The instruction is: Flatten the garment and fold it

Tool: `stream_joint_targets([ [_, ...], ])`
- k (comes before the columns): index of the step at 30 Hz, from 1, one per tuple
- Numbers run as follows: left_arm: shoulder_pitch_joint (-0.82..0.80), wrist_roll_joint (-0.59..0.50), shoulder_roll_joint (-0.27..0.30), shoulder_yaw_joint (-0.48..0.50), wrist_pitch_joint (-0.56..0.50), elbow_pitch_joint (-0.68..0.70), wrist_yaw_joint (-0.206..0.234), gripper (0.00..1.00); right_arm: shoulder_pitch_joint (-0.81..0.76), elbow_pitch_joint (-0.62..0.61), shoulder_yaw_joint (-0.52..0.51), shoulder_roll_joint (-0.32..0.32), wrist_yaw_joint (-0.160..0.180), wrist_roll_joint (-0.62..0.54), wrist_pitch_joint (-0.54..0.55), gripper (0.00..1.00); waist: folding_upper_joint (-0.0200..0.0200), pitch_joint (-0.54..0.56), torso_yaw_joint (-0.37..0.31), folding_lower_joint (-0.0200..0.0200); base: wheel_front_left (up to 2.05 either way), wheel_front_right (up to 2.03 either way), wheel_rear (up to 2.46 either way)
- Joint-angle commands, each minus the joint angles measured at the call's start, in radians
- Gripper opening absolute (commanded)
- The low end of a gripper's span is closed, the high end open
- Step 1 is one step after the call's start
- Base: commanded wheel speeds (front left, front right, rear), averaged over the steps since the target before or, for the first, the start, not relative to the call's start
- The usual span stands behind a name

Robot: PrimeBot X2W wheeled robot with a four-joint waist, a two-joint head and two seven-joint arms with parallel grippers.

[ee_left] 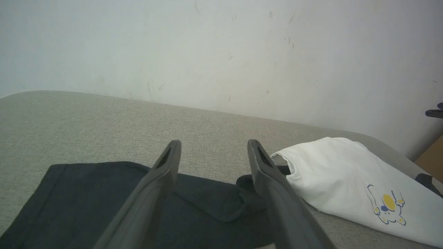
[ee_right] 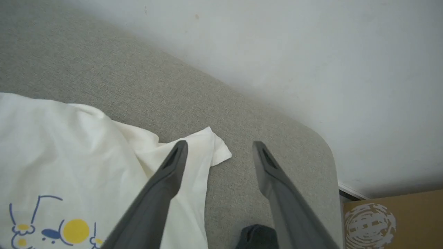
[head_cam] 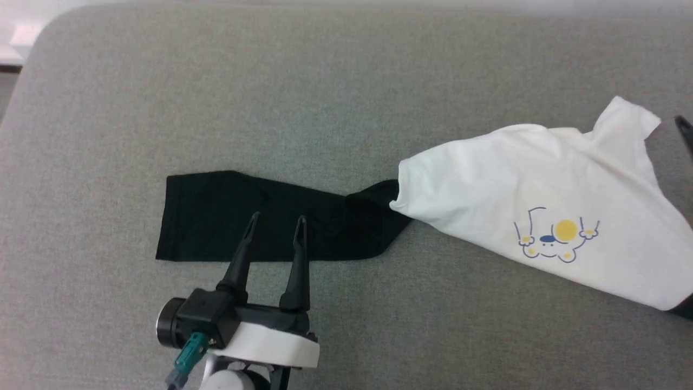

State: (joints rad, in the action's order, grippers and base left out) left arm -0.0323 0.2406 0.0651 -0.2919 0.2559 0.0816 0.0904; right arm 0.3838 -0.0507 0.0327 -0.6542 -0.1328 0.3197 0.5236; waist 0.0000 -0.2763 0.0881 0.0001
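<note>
Under your wide left hand (head_cam: 278,216) the garment (head_cam: 514,184) lies limp; pinch the sleeve (head_cam: 206,216) hem. Your right hand (ee_right: 220,142) gapes empty.

Grey fabric surface (head_cam: 346,81), scuffed white wall (ee_left: 221,52), cardboard box (ee_right: 391,221).

Plain lab-like room, grey fabric table (head_cam: 346,81), scuffed white wall (ee_left: 221,52), cardboard box (ee_right: 391,221)

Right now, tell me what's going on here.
The robot is working on a T-shirt lying crumpled on a gray padded surface. Its left gripper is open over the stretched-out black sleeve; its right gripper is open at a white corner. Neither holds cloth, and nothing is folded yet.
</note>
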Motion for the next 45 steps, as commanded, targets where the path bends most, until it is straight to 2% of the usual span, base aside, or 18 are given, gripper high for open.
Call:
stream_joint_targets([
  [1,-0.019,-0.001,-0.001,-0.004,0.003,0.003,0.006,1.00,0.035,0.030,0.009,0.012,0.002,0.010,0.009,1.00,0.0000,-0.049,0.023,-0.0001,0.00,0.00,0.00],
  [5,-0.048,-0.006,-0.005,-0.026,0.004,0.007,0.006,1.00,0.155,0.170,0.032,0.031,0.002,0.028,0.082,1.00,0.0000,-0.113,0.052,-0.0001,0.00,0.00,0.00],
  [10,-0.090,-0.008,-0.009,-0.055,0.005,-0.001,0.010,1.00,0.229,0.277,0.098,-0.003,0.002,0.030,0.159,1.00,0.0000,-0.175,0.086,-0.0001,0.00,0.00,0.00],
  [14,-0.107,-0.007,-0.011,-0.069,0.005,-0.010,0.015,1.00,0.240,0.358,0.120,0.009,0.002,0.049,0.246,1.00,0.0000,-0.198,0.102,-0.0001,0.00,0.00,0.00],
  [18,-0.121,-0.003,-0.013,-0.081,0.006,-0.013,0.016,1.00,0.222,0.383,0.156,0.010,0.002,0.088,0.293,1.00,0.0000,-0.207,0.121,-0.0001,0.00,0.00,0.00],
  [19,-0.123,-0.001,-0.013,-0.083,0.006,-0.014,0.018,1.00,0.219,0.380,0.166,0.006,0.002,0.096,0.294,0.31,0.0000,-0.207,0.123,-0.0001,0.00,0.00,0.00],
  [20,-0.125,0.000,-0.013,-0.084,0.006,-0.014,0.018,1.00,0.218,0.372,0.176,-0.001,0.002,0.100,0.289,0.00,0.0000,-0.207,0.126,-0.0001,0.00,0.00,0.00],
  [27,-0.123,0.004,-0.014,-0.078,0.006,-0.017,0.024,1.00,0.338,0.259,0.249,-0.050,0.002,0.093,0.139,0.00,0.0000,-0.193,0.126,-0.0001,0.00,0.00,0.00],
  [34,-0.135,0.008,-0.015,-0.086,0.006,-0.002,0.027,1.00,0.654,0.192,0.349,-0.092,0.002,0.058,0.023,0.00,0.0000,-0.219,0.147,-0.0001,0.00,0.00,0.00],
  [40,-0.143,0.025,-0.015,-0.108,0.006,0.009,0.046,1.00,0.847,0.254,0.403,-0.135,0.002,-0.004,-0.065,0.00,0.0000,-0.261,0.187,-0.0001,0.00,0.00,0.00],
  [45,-0.155,0.048,-0.015,-0.145,0.006,0.009,0.057,1.00,0.851,0.404,0.456,-0.179,0.002,-0.036,-0.129,0.00,0.0000,-0.294,0.237,-0.0001,0.00,0.00,0.00],
])
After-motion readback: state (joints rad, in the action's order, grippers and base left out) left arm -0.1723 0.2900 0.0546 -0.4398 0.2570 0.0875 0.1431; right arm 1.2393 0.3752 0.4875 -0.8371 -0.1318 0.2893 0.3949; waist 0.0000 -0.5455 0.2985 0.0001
